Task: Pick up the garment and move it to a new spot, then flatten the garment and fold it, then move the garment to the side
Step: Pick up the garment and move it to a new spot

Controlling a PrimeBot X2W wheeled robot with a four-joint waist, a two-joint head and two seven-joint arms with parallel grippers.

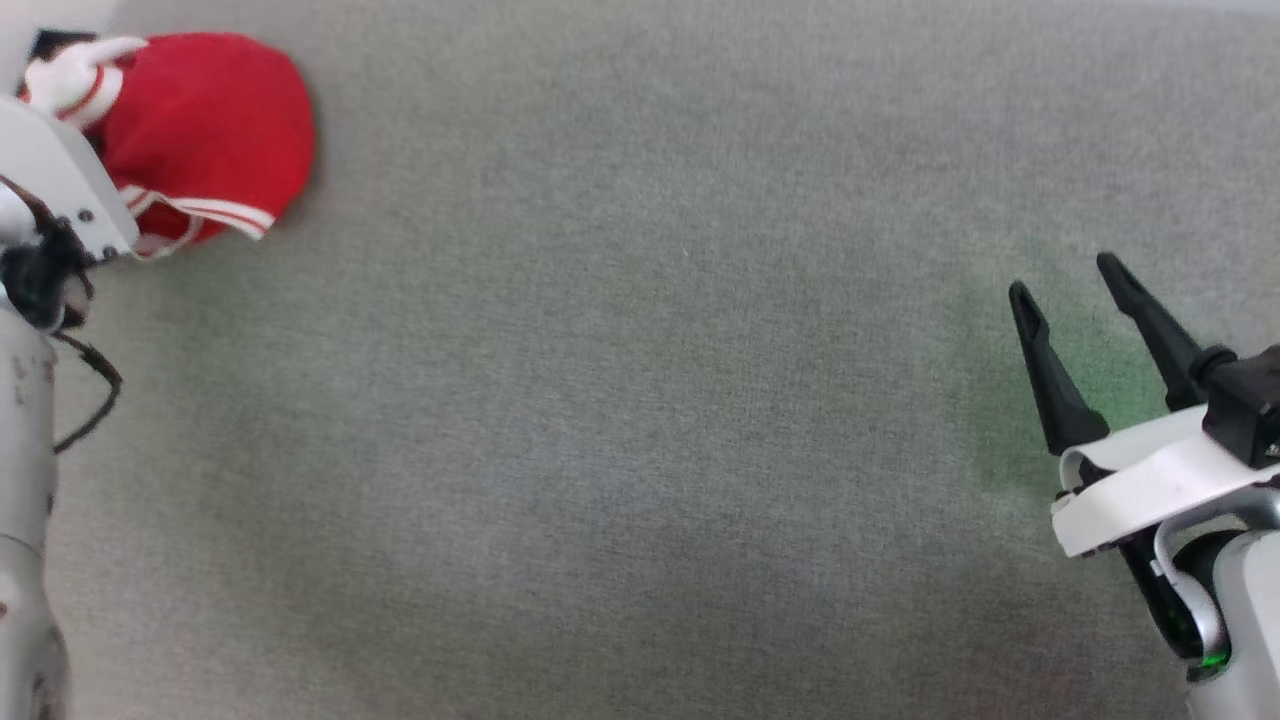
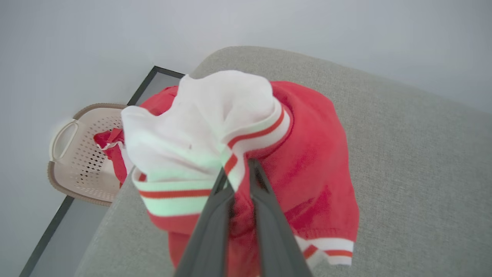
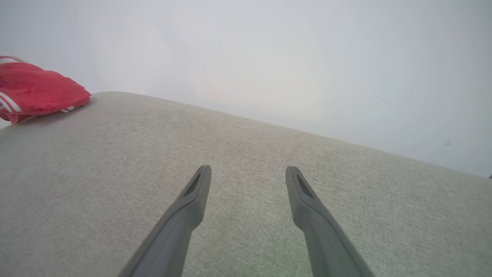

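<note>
The garment (image 1: 210,120), a red jersey with white sleeves and red-and-white striped trim, lies bunched at the far left corner of the grey padded table (image 1: 640,400). In the left wrist view my left gripper (image 2: 238,169) is shut on the garment (image 2: 307,161), pinching a fold of striped trim beside the white sleeve. The chest lettering is hidden in the folds. My right gripper (image 1: 1070,275) hovers open over bare table at the right, far from the cloth. The right wrist view shows the gripper (image 3: 248,173) with nothing between its fingers and the garment (image 3: 34,90) off at the left.
Beyond the table's left corner a beige perforated basket (image 2: 73,169) sits lower down, holding a small red-and-white cloth lump (image 2: 109,144). My left forearm (image 1: 25,450) runs along the head view's left edge. The table's far edge meets a pale wall.
</note>
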